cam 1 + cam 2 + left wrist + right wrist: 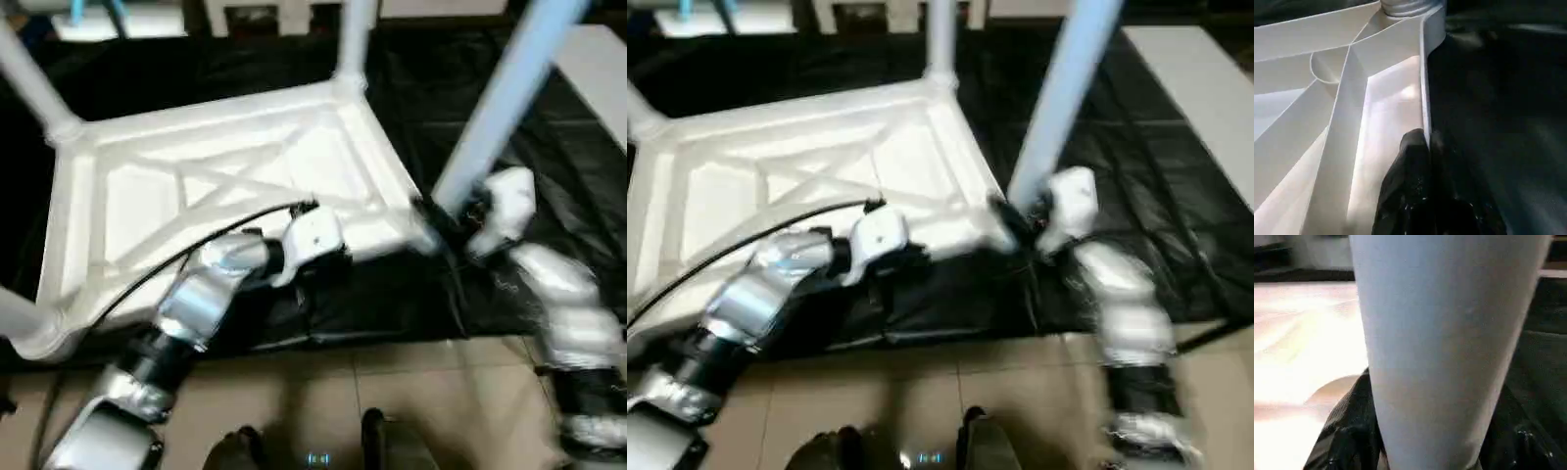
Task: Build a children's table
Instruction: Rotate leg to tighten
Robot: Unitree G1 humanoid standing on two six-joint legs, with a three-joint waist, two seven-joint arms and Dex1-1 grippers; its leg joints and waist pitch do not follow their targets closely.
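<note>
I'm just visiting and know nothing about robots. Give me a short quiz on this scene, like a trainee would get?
1. True or false: the tabletop lies with its ribbed underside facing up.
2. What is the right gripper closed around?
A. a cable
B. a leg
C. the black cloth
3. Which part of the tabletop does the left gripper pinch?

Key:
1. True; the X-shaped ribs show.
2. B; its fingers stand on either side of the near right leg, low down by the corner socket.
3. The thin wall along the near edge, with one finger on each side.
</note>
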